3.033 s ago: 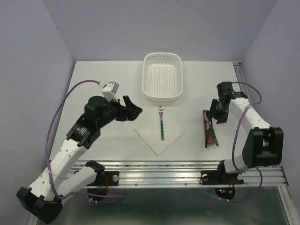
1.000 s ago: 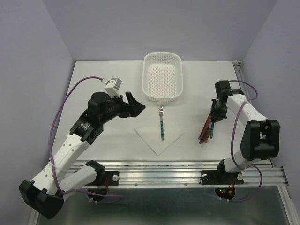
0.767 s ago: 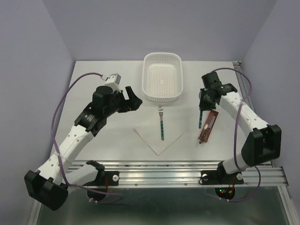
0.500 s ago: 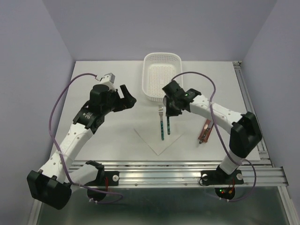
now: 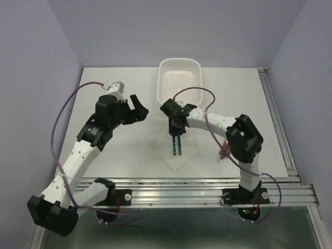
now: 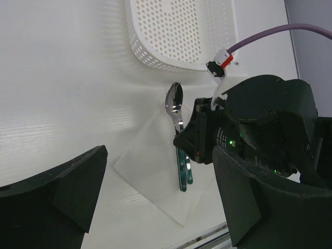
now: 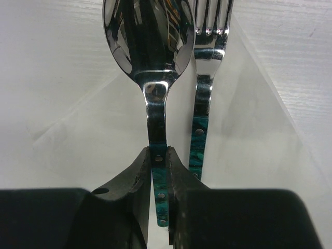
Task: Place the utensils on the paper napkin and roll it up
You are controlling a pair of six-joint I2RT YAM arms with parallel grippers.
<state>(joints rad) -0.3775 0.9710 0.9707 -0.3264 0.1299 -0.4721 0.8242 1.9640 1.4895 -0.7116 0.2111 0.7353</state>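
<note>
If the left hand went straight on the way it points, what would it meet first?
Probably the right hand, shut on the spoon over the napkin; depth is unclear.

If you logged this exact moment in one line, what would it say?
right gripper: shut on spoon, over napkin beside fork | left gripper: open, hovering aside | stage: spoon not yet released

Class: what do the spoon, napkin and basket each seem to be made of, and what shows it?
Spoon: polished metal bowl, mirror reflections; handle mottled green with rivets, probably plastic or resin. Napkin: thin matte white sheet, seemingly paper. Basket: white moulded wall with regular perforations, likely plastic.
</note>
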